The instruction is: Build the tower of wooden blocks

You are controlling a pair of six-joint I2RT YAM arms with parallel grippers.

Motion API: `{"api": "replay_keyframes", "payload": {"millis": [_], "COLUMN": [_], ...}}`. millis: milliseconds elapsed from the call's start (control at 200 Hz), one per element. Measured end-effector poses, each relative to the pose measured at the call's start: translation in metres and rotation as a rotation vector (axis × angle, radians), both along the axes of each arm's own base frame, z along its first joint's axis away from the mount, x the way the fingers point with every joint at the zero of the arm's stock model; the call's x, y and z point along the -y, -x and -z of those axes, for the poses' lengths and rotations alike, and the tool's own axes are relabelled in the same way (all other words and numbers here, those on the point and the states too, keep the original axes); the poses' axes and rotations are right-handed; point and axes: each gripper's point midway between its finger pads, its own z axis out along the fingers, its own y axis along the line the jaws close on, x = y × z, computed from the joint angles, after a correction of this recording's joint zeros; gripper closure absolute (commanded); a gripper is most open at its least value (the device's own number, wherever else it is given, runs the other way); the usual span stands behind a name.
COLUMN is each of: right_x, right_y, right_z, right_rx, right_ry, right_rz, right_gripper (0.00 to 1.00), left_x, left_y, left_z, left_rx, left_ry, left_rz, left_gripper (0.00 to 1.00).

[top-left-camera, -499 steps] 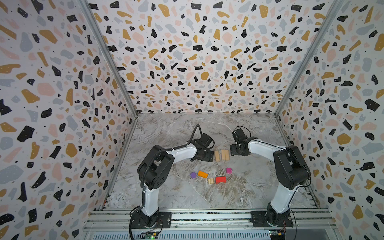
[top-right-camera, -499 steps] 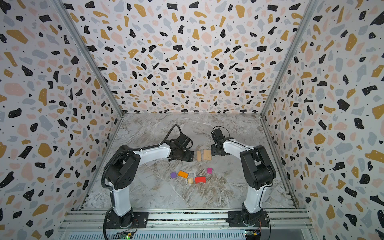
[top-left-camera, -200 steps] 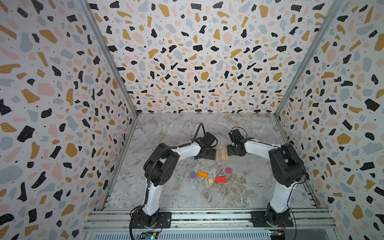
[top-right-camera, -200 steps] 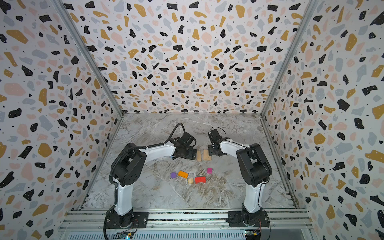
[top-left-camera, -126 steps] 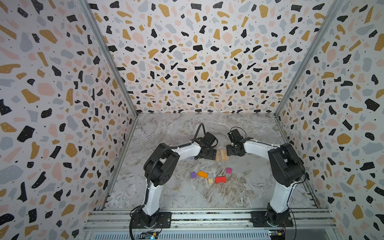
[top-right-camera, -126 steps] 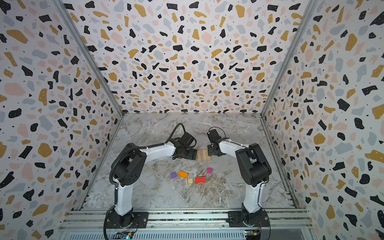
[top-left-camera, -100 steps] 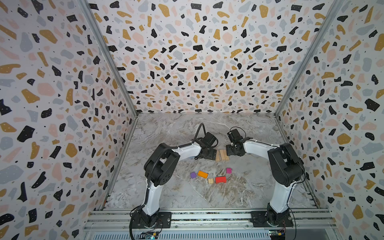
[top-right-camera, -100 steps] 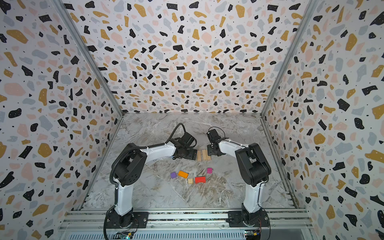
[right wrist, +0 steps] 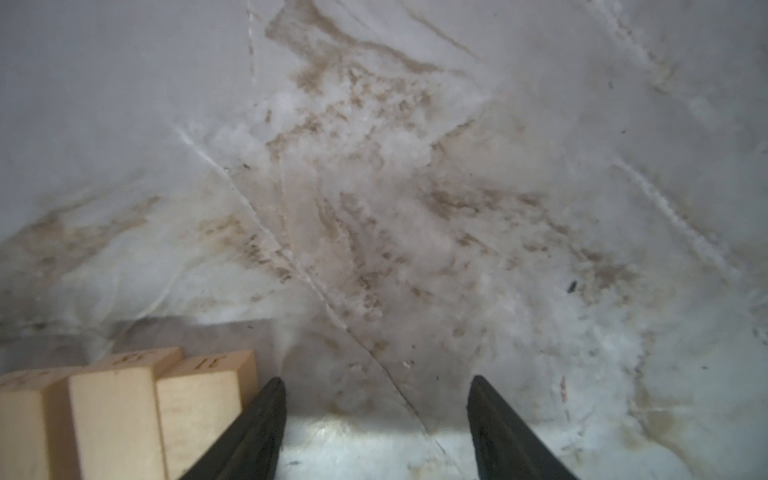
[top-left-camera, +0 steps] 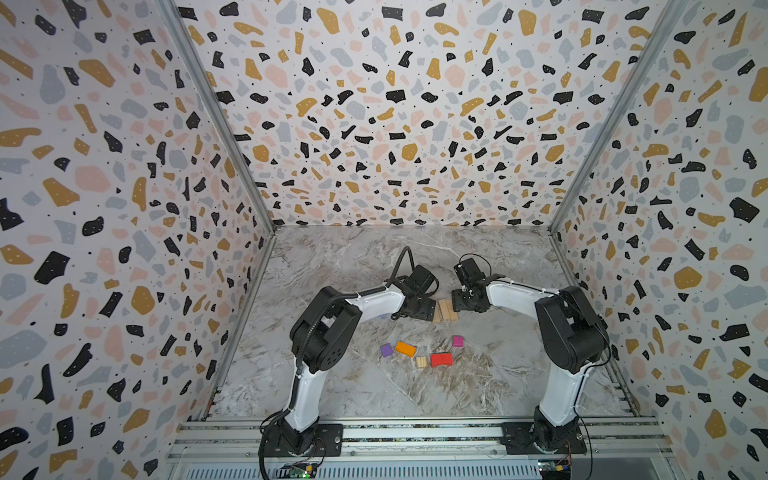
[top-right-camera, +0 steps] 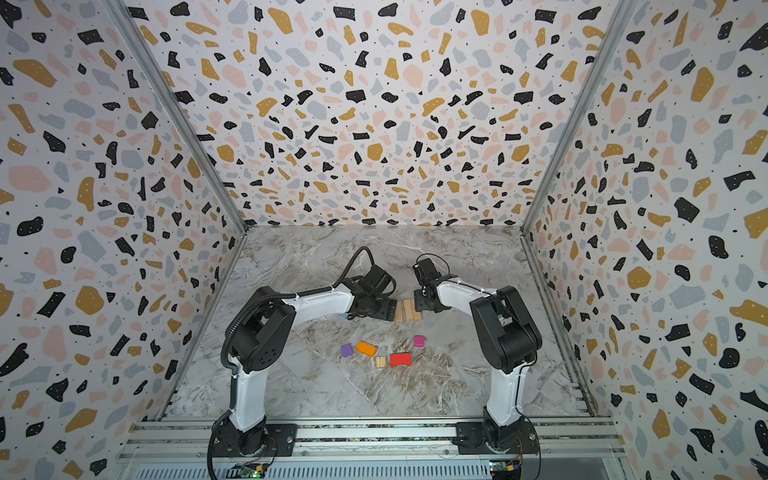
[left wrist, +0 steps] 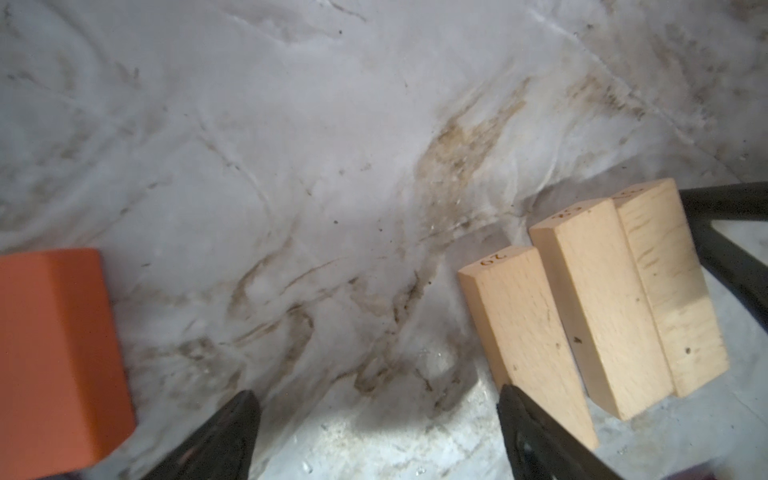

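Tower base (top-left-camera: 446, 309), three tan planks lying flat and side by side with a small gap between the left one and the other two, sits on the marble table (top-left-camera: 332, 395) a little behind the middle, squarely between the two grippers; both top views show it there (top-right-camera: 408, 309), with nothing stacked on it

Left gripper (top-left-camera: 424, 311) is low over the table just left of the planks. In the left wrist view its jaws (left wrist: 374, 395) are spread wide with only bare marble between them, and one fingertip (left wrist: 509, 395) meets the near corner of the closest plank (left wrist: 528, 345). An orange block (left wrist: 54, 353) lies at the edge of that view, well apart from the planks; I cannot tell whether it is the one seen from above

Right gripper (top-left-camera: 459, 305) is low just right of the planks. In the right wrist view its jaws (right wrist: 376, 382) stand apart, less widely, with nothing between them; one finger (right wrist: 266, 411) is just beside the outer plank (right wrist: 199, 399), and contact cannot be made out

Nearer the robot, in front of the planks, loose pieces lie in a loose row, each apart from the next except the tan and red blocks: a purple cube (top-left-camera: 386, 350), an orange piece (top-left-camera: 405, 348), a small tan block (top-left-camera: 421, 361) close against a red block (top-left-camera: 441, 359), and a pink cube (top-left-camera: 457, 341) slightly behind them to the right
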Motion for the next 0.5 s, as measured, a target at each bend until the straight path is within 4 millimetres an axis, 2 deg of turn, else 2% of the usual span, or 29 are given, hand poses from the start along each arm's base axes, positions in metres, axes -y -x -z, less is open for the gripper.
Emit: {"api": "replay_keyframes", "payload": {"millis": [501], "right_x": [0.0000], "right_y": [0.0012], "right_z": [0.0008], "right_rx": [-0.002], "right_ry": [-0.001], "right_rz": [-0.004], "right_gripper": [0.30], "left_x": [0.0052], "left_y": [-0.0036], "left_z": [0.0004], "left_rx": [0.007], "left_ry": [0.000], "left_rz": [0.004], "left_gripper": [0.08]}}
